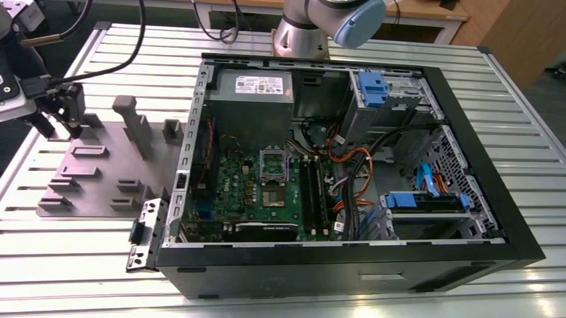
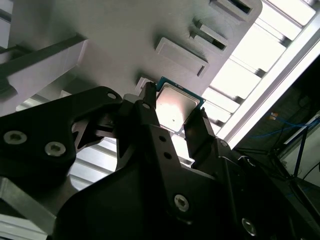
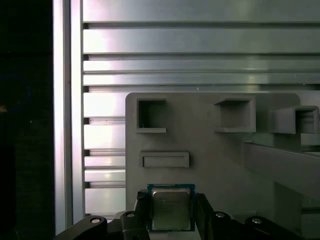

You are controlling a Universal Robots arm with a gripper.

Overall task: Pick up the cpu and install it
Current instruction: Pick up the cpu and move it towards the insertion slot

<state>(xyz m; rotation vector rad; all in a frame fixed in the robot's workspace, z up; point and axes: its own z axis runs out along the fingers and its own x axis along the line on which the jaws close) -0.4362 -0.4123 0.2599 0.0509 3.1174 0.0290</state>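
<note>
Fingers (image 3: pixel 141 207) press on both side edges of the cpu (image 3: pixel 171 209), and it looks clamped in both wrist views. Chip sits right between the tips, at the grey parts tray (image 3: pixel 210 165); raised, not resting. Flat, square, dull silver lid, thin blue-green rim. Pick-up step, I'd say. Next calls for a straight, level lift clear of the tray's blocks, with the open computer case (image 1: pixel 354 275) well apart.

The cpu (image 3: pixel 171 209) between the fingers of the gripper (image 3: pixel 171 222), over a grey pocketed plate (image 3: pixel 210 165).
</note>
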